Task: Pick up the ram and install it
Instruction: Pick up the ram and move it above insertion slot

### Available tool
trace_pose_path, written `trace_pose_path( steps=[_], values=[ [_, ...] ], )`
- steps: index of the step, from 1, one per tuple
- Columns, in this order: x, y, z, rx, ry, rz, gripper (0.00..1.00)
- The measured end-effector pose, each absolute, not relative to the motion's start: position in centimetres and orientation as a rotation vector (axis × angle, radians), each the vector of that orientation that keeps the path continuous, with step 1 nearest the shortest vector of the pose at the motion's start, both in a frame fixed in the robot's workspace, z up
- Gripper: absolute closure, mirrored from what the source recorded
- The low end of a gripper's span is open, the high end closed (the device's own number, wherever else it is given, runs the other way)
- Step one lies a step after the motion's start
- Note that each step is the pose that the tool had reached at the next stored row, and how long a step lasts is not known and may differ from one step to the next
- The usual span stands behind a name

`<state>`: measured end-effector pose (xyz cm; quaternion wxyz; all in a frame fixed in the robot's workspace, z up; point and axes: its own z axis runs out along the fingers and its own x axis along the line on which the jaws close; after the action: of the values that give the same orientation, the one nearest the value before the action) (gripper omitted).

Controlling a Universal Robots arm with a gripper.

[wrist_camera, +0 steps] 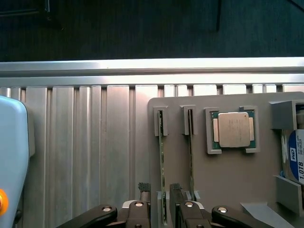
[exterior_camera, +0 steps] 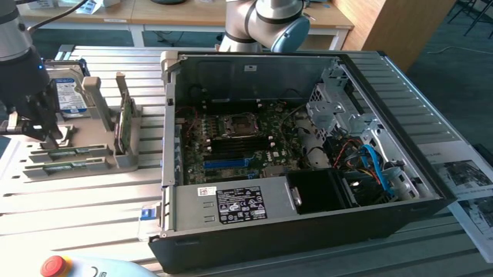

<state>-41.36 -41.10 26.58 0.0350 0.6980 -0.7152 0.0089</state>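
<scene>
- Exterior view: the gripper (exterior_camera: 40,131) hangs low over the grey holder (exterior_camera: 115,163), which is directly under it. A boxy hard drive (exterior_camera: 69,98) with a blue-white label stands near the tool on the same holder.
- The open computer case (exterior_camera: 254,245), with the green motherboard (exterior_camera: 231,144) inside, is well apart from the tool, across the ribbed metal table (exterior_camera: 85,202).
- Wrist view: the jaws stand apart and grip nothing. The ram (wrist_camera: 162,152) is on edge in its slot and passes between the two fingertips, near one end of the stick. A thin gap seems to remain on each side.
- The second stick (wrist_camera: 191,152) is just beside one finger, on its outer side. Further on that side lies the CPU (wrist_camera: 233,129), flat in a square pocket.
- In my judgement, the step in hand is the grasp. The fingers should be centred on the ram, so that both pads meet the flat faces together.
- The outer finger must stay clear of the second stick. The stick should come straight out of the slots without tilting, since a thin board can bend or jam.
- Materials: the ram is a thin, rigid green board. The fingers (wrist_camera: 144,189) have toothed dark pads, which should hold it well. The holder is matt grey plastic, and the CPU lid is smooth dull metal.
</scene>
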Motion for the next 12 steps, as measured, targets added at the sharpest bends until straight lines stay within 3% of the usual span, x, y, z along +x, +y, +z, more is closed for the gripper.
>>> trace_pose_path(
  steps=[12],
  values=[
    [-41.4, -41.1, 25.4, 2.141, -2.194, 0.036, 0.7]
  ],
)
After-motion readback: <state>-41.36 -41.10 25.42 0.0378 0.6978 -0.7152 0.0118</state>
